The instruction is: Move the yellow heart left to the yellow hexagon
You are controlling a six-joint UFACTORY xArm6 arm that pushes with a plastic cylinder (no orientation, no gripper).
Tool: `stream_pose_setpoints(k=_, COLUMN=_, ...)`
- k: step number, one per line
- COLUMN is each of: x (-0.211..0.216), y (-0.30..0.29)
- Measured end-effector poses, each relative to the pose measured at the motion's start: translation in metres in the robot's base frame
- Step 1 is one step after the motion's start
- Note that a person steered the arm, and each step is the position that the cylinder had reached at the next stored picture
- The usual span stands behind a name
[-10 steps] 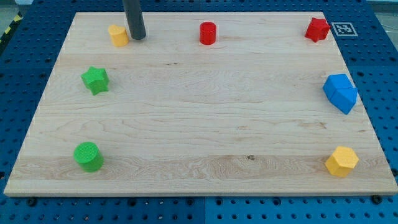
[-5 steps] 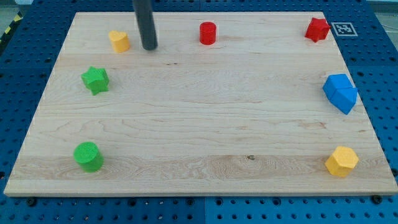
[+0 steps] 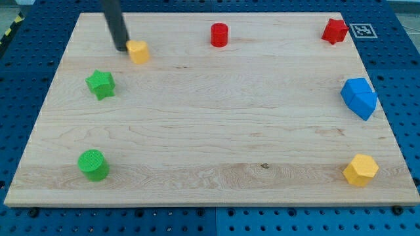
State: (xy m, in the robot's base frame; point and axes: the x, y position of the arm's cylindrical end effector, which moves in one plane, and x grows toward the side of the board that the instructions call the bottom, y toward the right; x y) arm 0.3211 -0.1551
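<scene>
step: pushing yellow heart (image 3: 138, 51) | tip (image 3: 121, 49) touches its left side; rod only, no claw | next: long push toward near-right yellow hexagon (image 3: 361, 170)

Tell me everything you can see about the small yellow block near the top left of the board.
The yellow heart is a small, chunky block in a matte orange-yellow; its heart outline is hard to make out at this size. It lies flat on the wooden board, near the view's top left, up and to the right of the green star. My tip sits right against its left side, apparently touching it. Nothing else touches it.
</scene>
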Motion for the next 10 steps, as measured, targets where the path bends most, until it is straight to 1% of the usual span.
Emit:
stream_pose_setpoints(k=1, x=0.044, y=0.075)
stream_pose_setpoints(k=2, x=0.074, y=0.098)
stream_pose_setpoints(k=3, x=0.074, y=0.101)
stream_pose_setpoints(k=4, x=0.074, y=0.166)
stream_pose_setpoints(k=5, x=0.074, y=0.203)
stream_pose_setpoints(k=6, x=0.091, y=0.239)
stream_pose_setpoints(k=7, x=0.143, y=0.278)
stream_pose_setpoints(k=8, x=0.147, y=0.296)
stream_pose_setpoints(k=9, x=0.113, y=0.291)
stream_pose_setpoints(k=10, x=0.096, y=0.266)
